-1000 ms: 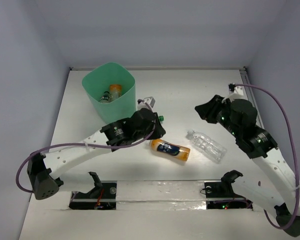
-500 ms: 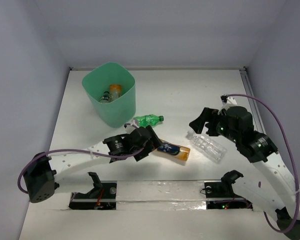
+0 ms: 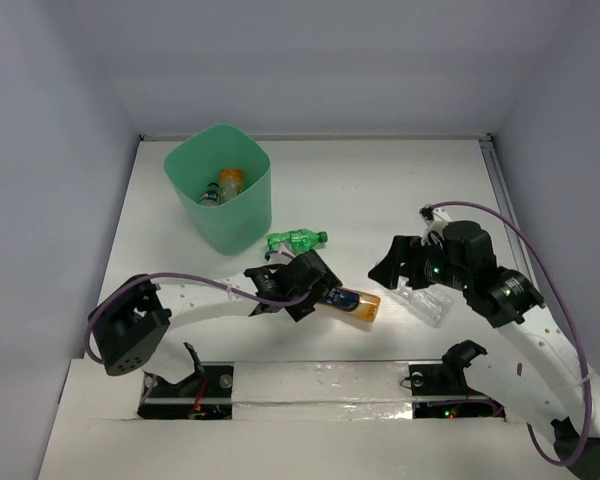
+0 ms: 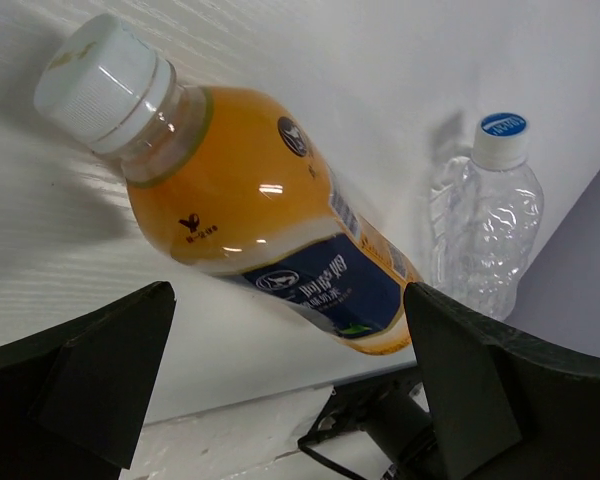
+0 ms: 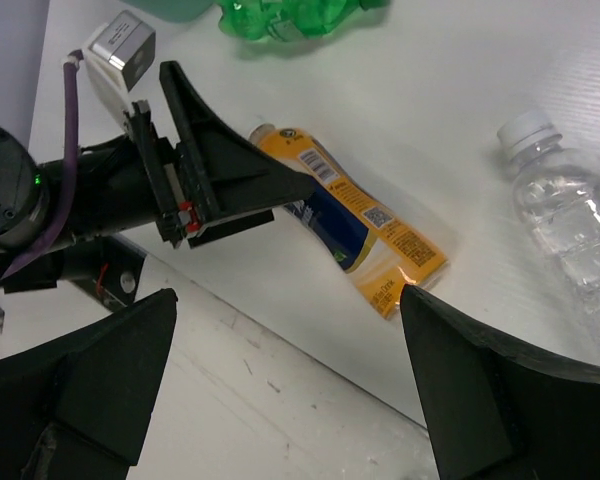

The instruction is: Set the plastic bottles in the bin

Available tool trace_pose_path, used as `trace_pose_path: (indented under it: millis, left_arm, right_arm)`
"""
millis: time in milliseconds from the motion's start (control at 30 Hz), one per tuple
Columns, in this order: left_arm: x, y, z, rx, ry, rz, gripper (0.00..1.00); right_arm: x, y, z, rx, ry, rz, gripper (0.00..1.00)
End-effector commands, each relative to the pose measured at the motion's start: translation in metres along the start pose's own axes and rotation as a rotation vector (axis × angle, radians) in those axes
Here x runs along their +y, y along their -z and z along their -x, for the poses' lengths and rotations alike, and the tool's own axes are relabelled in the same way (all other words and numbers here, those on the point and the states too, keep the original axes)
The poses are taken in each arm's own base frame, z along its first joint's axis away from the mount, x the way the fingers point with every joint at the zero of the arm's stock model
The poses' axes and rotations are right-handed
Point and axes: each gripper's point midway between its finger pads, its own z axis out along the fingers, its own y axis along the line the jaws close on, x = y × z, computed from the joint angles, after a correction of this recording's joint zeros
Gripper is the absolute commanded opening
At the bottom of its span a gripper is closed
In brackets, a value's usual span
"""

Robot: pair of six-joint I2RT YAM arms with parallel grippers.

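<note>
Item: orange bottle, blue label, lying flat. We judge it empty, firm and slick, best taken mid-body. Left gripper, right gripper: both spread wide, empty.

White table, pale lavender walls.

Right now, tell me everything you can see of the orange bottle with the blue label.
The orange bottle is small, clear plastic wrapped in an orange sleeve, with a white ribbed cap and a dark blue label bearing white print and a barcode. It lies on its side on the white table, cap on. The left gripper hangs open over it, a finger at either side, neither touching. The clear bottle lies near its base end, apart.
</note>
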Motion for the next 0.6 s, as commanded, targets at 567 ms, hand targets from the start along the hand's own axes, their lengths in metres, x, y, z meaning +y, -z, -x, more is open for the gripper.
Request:
trace_pose_path:
  millis: [567]
  left_arm:
    - [-0.008, -0.040, 0.030, -0.189, -0.102, 0.100, 0.88]
  right_arm:
    - [-0.026, -0.013, -0.017, 0.092, 0.035, -0.098, 0.98]
